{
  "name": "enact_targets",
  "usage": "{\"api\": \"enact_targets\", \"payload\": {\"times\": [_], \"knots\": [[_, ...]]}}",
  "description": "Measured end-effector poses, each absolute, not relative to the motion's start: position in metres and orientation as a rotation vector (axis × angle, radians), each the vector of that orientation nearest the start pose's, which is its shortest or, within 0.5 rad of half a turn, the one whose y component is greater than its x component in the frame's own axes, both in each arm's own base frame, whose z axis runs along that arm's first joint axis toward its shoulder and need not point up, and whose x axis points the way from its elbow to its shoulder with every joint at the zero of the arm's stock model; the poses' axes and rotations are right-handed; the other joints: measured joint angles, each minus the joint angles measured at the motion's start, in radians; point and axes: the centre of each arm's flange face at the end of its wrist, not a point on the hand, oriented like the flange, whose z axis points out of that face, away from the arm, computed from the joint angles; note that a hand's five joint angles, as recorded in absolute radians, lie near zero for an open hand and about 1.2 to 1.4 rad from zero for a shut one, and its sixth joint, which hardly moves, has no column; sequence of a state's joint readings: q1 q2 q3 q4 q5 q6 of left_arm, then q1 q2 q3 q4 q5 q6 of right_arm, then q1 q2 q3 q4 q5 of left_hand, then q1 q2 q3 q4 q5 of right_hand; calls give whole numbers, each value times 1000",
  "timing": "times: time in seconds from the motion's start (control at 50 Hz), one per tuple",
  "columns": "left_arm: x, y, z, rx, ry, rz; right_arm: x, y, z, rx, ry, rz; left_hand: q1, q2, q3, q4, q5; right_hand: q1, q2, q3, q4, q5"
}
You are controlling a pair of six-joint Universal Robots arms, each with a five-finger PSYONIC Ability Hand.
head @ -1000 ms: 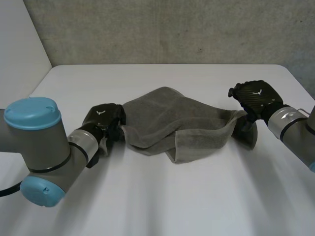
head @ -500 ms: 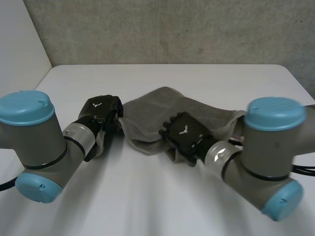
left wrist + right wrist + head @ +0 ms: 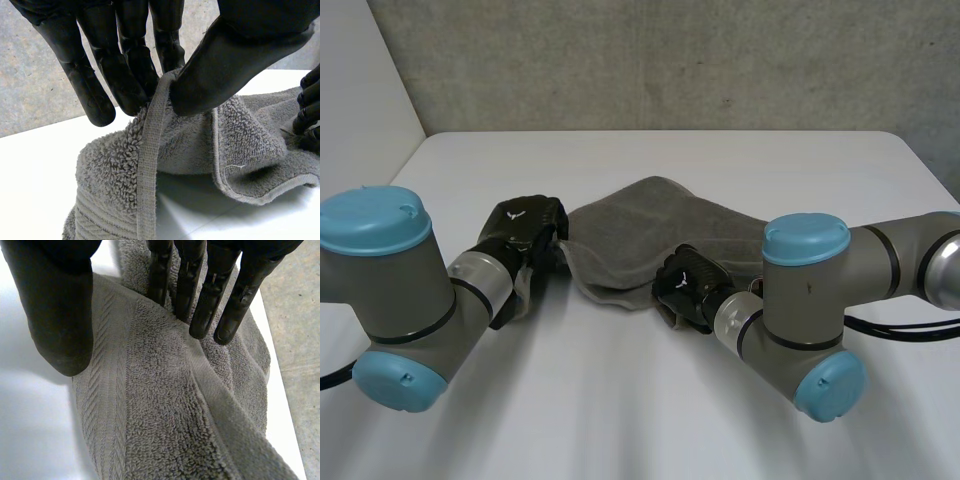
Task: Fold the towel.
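Swung across from the table's right side, the right hand [image 3: 688,285] now sits at the middle of the towel's near edge, with its arm bent in front of the cloth.

Head view: the grey towel [image 3: 640,225] lies bunched on the white table [image 3: 620,420], its long axis running left to right. The left hand [image 3: 525,232] is at its left edge. The right hand is well to the right of that edge and closer to the camera.

Left wrist view: thumb [image 3: 235,55] and fingers [image 3: 125,65] pinch the towel's hem, lifting it clear of the table. The other hand's fingertips show just beside the cloth.

Right wrist view: straight fingers [image 3: 200,305] lie on one face of the towel [image 3: 160,405] and the thumb [image 3: 55,315] at its edge, on the same side. A band of cloth runs up between them, but this is probably not yet a pinch.

The coming move probably depends on the held left edge lying leftward of the right hand, along the towel's long axis.
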State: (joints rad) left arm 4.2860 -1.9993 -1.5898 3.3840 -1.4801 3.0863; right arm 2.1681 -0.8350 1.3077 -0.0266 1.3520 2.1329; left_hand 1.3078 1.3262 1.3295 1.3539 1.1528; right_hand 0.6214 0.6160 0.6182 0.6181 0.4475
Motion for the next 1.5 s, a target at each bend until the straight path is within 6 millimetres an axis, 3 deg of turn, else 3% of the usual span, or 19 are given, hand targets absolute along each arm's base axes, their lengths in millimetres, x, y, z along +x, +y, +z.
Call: {"api": "enact_targets", "payload": {"times": [0.24, 0.34, 0.44, 0.56, 0.66, 0.8, 0.88, 0.96, 1.1, 1.22, 1.3, 1.36, 1.42, 1.5], "knots": [[-276, -277, 179, 602, 2702, -2155, 346, -253, 117, -2022, 1745, -1737, 0, 0, 0, 0, 0, 352, 373, 385, 387, 383], [-272, -282, 179, 578, 2695, -2153, 337, -262, 130, -1986, 1774, -1782, 0, 0, 0, 0, 0, 689, 667, 684, 689, 691], [-266, -288, 181, 547, 2684, -2155, 327, -267, 144, -1961, 1801, -1819, 0, 0, 0, 0, 0, 699, 668, 702, 712, 700], [-255, -297, 186, 498, 2666, -2158, 310, -272, 175, -1881, 1845, -1903, 0, 0, 0, 0, 0, 699, 668, 705, 712, 701], [-248, -298, 195, 475, 2663, -2150, 295, -273, 213, -1735, 1890, -1981, 0, 0, 0, 0, 0, 700, 668, 707, 712, 701], [-239, -281, 230, 485, 2689, -2124, 267, -262, 285, -1510, 1946, -2024, 0, 0, 0, 0, 0, 700, 668, 709, 712, 701], [-236, -272, 249, 514, 2713, -2118, 255, -256, 308, -1475, 1996, -1983, 0, 0, 0, 0, 0, 701, 668, 709, 712, 701], [-236, -269, 261, 544, 2731, -2103, 249, -257, 310, -1490, 2055, -1902, 0, 0, 0, 0, 0, 703, 668, 709, 712, 701], [-241, -284, 253, 625, 2778, -1946, 252, -275, 277, -1625, 2159, -1709, 0, 0, 0, 4, 0, 704, 678, 709, 712, 701], [-248, -318, 226, 699, 2770, -1774, 263, -304, 250, -1724, 2200, -1673, 0, 2, 2, 4, 0, 704, 678, 709, 712, 701], [-258, -348, 221, 692, 2693, -1819, 279, -330, 254, -1717, 2150, -1823, 3, 3, 2, 4, 0, 704, 681, 709, 718, 701], [-268, -370, 238, 666, 2574, -1986, 293, -350, 276, -1639, 2043, -2062, 3, 4, 2, 4, 0, 704, 687, 710, 718, 701], [-283, -390, 281, 625, 2351, -2289, 305, -368, 321, -1446, 1847, -2403, 3, 4, 3, 4, 0, 704, 688, 710, 718, 701], [-297, -395, 371, 529, 1857, -2785, 306, -374, 401, -1045, 1481, -2814, 3, 4, 3, 4, 0, 704, 688, 712, 718, 701]]}}
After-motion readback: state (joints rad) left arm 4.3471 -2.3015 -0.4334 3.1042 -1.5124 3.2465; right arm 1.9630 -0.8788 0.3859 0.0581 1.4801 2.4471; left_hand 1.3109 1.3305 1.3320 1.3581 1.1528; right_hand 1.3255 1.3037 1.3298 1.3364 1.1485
